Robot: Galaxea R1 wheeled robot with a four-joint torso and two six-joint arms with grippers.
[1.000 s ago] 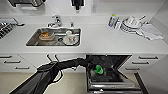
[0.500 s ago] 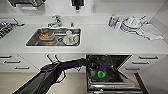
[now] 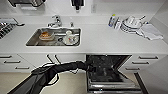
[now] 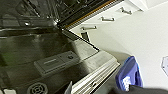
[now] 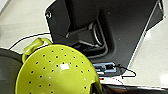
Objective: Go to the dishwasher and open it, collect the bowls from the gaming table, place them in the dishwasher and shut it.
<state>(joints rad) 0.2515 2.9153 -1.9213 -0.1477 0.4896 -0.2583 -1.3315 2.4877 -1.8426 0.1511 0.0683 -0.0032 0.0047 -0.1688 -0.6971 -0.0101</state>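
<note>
dishwasher (image 3: 110, 72) door down, left arm (image 3: 62, 68) at opening; colander (image 5: 56, 72) near right wrist

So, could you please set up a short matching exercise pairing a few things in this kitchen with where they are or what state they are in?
Things:
1. dishwasher
2. green colander
3. sink
4. folded cloth

Places or states:
A. on the white counter, at its far right
B. door dropped open, dark interior showing
C. perforated, with a loop handle, large in the right wrist view
D. set into the counter, with dishes inside

Pairs: 1-B, 2-C, 3-D, 4-A
</note>
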